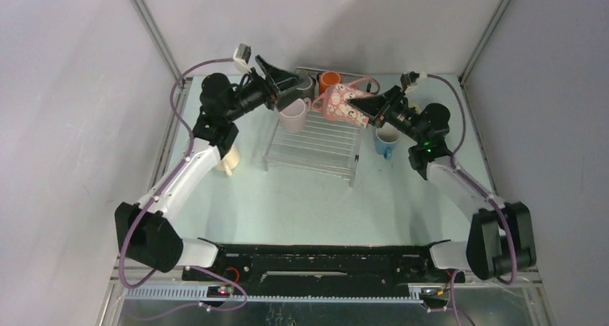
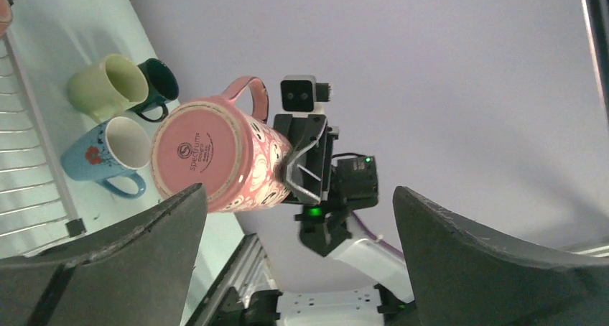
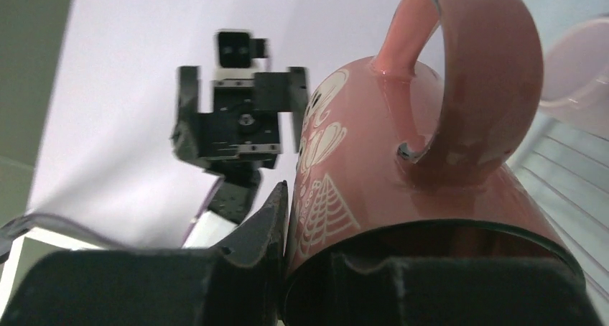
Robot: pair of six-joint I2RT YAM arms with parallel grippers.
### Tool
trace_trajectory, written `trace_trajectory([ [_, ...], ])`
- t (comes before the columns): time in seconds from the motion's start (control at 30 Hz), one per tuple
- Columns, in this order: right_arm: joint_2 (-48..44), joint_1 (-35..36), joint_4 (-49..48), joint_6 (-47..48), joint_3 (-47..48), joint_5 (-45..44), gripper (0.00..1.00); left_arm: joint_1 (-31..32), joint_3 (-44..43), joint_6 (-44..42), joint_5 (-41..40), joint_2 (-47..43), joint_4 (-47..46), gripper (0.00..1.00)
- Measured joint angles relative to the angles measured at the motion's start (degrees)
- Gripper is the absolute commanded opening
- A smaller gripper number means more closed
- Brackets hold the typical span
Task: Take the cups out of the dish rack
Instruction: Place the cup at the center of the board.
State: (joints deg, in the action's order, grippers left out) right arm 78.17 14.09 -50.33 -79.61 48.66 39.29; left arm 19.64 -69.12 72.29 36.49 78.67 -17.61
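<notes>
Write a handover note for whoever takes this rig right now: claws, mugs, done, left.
Left claw: open, empty, at the rack's far left by the pale pink mug.
Right claw: shut on the patterned pink mug at its rim, mug tipped sideways in the air above the rack.
Done: blue mug, pale green mug and dark green mug stand on the table right of the rack; cream mug on the left.
Left: set the held mug down; then the pale pink mug on the rack and the orange mug at its far end.

A pale green table (image 1: 287, 197) is enclosed by plain white walls (image 1: 57, 89), joined by silvery corner posts (image 1: 152, 28); soft shadows are cast.
</notes>
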Motion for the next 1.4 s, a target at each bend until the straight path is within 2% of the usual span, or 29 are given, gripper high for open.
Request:
trace_trajectory([
  [0.27,-16.3,-3.9,41.3,19.8,3.6,-4.2,0.0,0.1,0.0,-12.2,0.4,-4.3,11.6,1.0],
  [0.43,-19.3,-4.8,68.3,32.9,13.0,-13.8,0.0,2.2,0.0,-21.1,-0.3,-4.9,21.2,1.0],
  [0.6,-20.8,-4.9,87.3,40.2,17.6,-24.9,0.0,5.5,-0.1,-28.5,-1.5,-5.3,28.9,1.0],
  [0.8,-20.1,-5.0,100.0,43.4,18.2,-35.2,0.0,8.7,-0.6,-35.9,-4.0,-5.9,35.8,1.0],
  [0.93,-18.1,-5.2,104.5,44.1,18.2,-40.8,0.0,10.8,-1.9,-39.4,-6.2,-5.9,38.8,1.0],
  [1.13,-12.9,-7.4,106.0,45.0,18.2,-45.3,0.0,13.3,-2.4,-42.4,-7.9,-5.9,41.1,1.0],
  [1.4,-5.5,-9.0,105.1,45.0,18.2,-47.4,0.0,13.7,-2.7,-44.3,-8.9,-5.1,42.4,1.0],
])
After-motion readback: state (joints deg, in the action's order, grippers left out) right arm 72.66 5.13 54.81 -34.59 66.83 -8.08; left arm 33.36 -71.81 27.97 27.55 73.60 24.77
